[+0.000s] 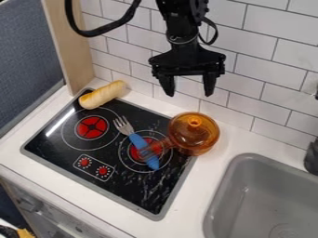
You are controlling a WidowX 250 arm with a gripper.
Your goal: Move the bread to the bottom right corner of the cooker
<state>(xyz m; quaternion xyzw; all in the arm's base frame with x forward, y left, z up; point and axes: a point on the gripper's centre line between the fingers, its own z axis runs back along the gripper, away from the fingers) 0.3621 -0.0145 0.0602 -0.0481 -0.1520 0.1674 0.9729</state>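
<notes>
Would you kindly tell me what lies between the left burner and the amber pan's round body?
In the camera view, a blue-handled fork lies there on the cooker, its tines nearer the left burner than the amber pan.

The bread (102, 95) is pale and golden yellow; the cooker (133, 183) black, grey-edged, with white rings around red discs; the pot (202, 139) amber; the fork (138, 141) blue and silver; the tiles (264, 60) white, dark-lined; the tool (188, 93) black.

The white counter (192, 195) holds a black cooker (133, 186) bearing bread (102, 95), blue-handled fork (138, 141) and amber pot (194, 135).
</notes>
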